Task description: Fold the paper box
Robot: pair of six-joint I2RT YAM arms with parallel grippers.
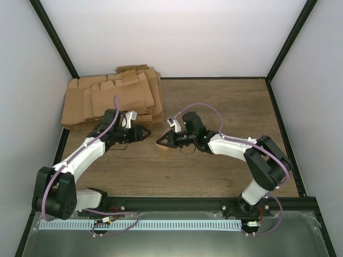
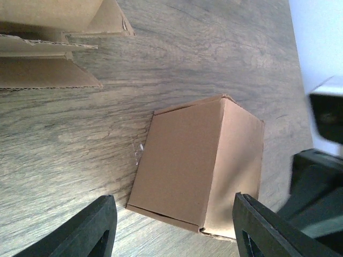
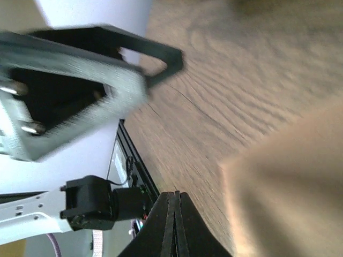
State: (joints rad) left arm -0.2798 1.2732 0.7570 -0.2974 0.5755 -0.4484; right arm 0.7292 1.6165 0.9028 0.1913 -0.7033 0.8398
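Standing on table (image 1: 214,107): one paper box (image 2: 195,163), folded into a cuboid. Left tool (image 1: 147,133) released, facing box. Right tool (image 3: 172,203) clenched empty beside it.

Right wrist view: box (image 3: 289,198) a tan blur, cropped at right and bottom edges. Top view: right hand (image 1: 162,141) hides part of it. Left wrist view: blanks (image 2: 43,59) cropped at top-left.

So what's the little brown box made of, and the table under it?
The small brown box looks like thin matte cardboard: creased fold lines, raw cut edges. The brown tabletop looks like wood or wood-look laminate: grain streaks show, with a slight sheen.
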